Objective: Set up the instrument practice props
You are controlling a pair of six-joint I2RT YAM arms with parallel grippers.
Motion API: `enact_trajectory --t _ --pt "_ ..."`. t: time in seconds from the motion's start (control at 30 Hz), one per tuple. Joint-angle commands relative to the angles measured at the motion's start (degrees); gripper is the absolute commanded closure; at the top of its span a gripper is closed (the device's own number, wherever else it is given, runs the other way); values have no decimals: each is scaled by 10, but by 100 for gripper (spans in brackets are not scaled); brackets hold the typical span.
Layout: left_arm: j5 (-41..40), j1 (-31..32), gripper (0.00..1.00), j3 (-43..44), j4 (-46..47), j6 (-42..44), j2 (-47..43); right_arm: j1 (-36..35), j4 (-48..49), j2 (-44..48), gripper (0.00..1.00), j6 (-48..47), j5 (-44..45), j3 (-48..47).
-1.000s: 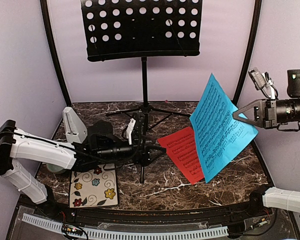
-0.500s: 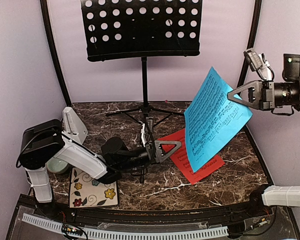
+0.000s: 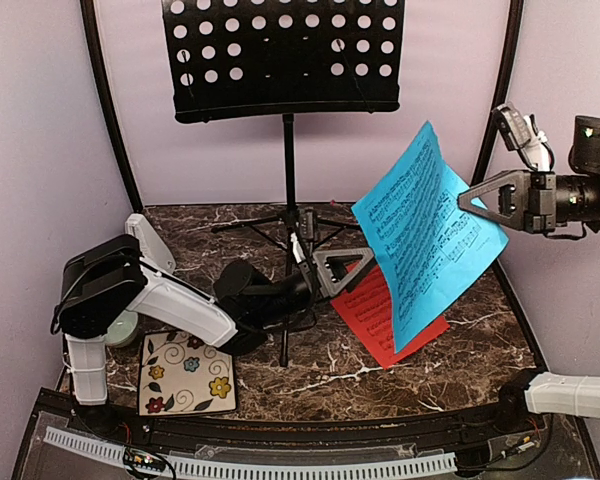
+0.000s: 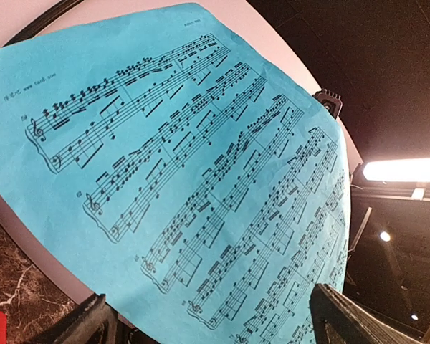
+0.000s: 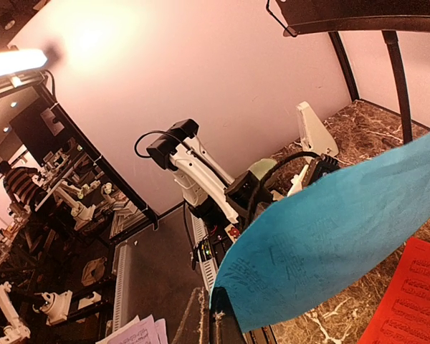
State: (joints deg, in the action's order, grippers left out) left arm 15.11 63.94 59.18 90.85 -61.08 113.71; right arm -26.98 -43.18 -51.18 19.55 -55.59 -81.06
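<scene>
The black perforated music stand (image 3: 283, 55) rises at the back on thin tripod legs (image 3: 285, 225). My right gripper (image 3: 470, 200) is shut on the right edge of the blue sheet (image 3: 425, 230) and holds it tilted in the air over the red sheet (image 3: 380, 312), which lies flat on the table. My left gripper (image 3: 328, 268) is open and points at the blue sheet's lower left side, close to it. The blue sheet (image 4: 186, 165) fills the left wrist view, between the fingers (image 4: 86, 324). The whitish metronome (image 3: 148, 240) stands behind the left arm, partly hidden.
A floral tile (image 3: 187, 372) lies at the front left. A pale green bowl (image 3: 122, 328) sits behind the left arm's base. The stand's pole (image 3: 288, 160) and front leg run close by the left wrist. Curved black frame bars (image 3: 110, 110) flank the walls.
The right gripper has raised the blue sheet a little higher and turned it more upright. The left arm has swung its open gripper right and upward from the stand's pole to the sheet.
</scene>
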Motion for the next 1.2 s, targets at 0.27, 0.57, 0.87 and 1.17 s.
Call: enact_trajectory --t 0.27,0.57,0.87,1.17 --pt "3 11 9 40 -19 -60 53 -9 31 4 100 10 -6 -5" --pt "19 9 22 59 59 -54 56 -11 -4 16 100 -14 6 17" --pt "32 -31 51 15 83 -21 -1 -11 -42 48 100 -34 40 56" --pt "40 -39 76 17 67 19 -24 -11 -36 40 100 -43 38 58"
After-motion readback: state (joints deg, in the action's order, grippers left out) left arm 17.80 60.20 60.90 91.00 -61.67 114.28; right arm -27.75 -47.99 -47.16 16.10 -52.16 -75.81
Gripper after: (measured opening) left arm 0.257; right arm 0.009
